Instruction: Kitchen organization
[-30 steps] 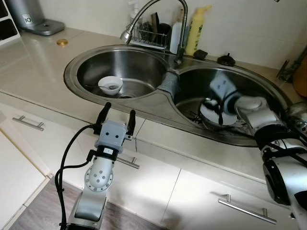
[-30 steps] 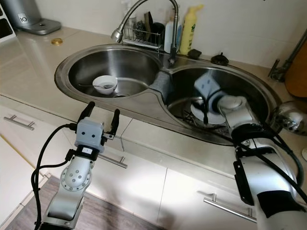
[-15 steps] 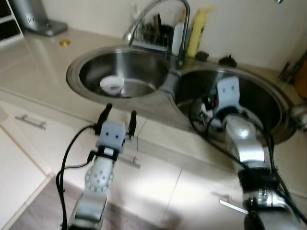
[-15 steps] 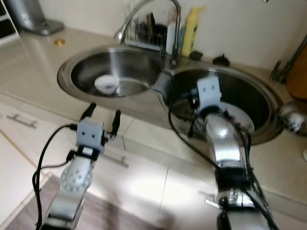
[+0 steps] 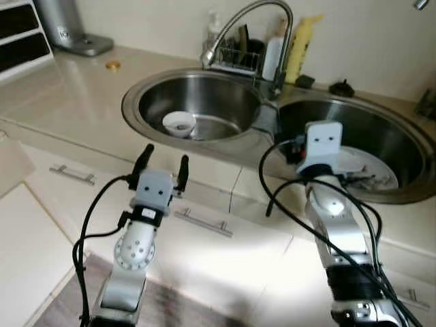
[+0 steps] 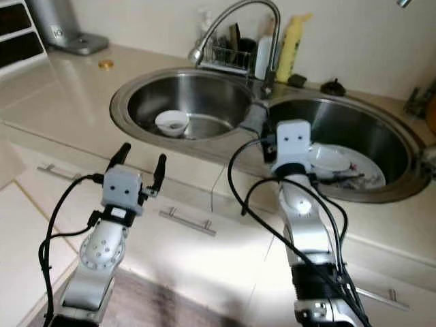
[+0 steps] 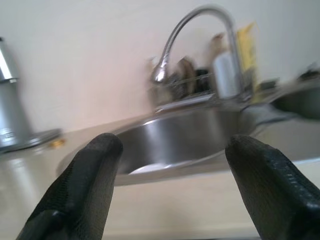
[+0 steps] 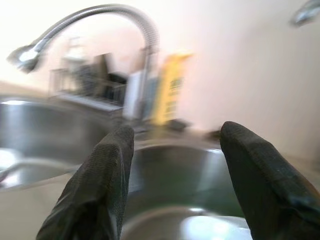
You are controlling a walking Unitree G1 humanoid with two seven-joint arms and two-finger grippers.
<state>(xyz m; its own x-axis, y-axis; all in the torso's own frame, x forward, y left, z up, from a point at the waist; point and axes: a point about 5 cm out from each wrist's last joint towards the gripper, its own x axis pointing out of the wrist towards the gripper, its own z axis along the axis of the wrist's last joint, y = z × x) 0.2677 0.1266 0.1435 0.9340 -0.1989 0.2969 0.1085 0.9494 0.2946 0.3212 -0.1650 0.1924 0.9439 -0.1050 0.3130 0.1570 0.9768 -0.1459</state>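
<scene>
A small white bowl (image 5: 178,123) sits upright on the floor of the left basin of the steel double sink (image 5: 136,97), something dark and thin lying inside it; in the right basin a large white plate (image 6: 371,170) lies flat, a smaller white bowl (image 6: 330,161) resting on it, dark utensils (image 6: 344,178) strewn across the plate's near edge.

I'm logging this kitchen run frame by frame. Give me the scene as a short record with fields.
place: kitchen counter with a double steel sink
left basin: small white bowl
right basin: white plates
behind sink: faucet, wire rack, yellow bottle
left end effector: open, empty, in front of the counter edge
right end effector: open, empty, at the right basin's near rim
</scene>
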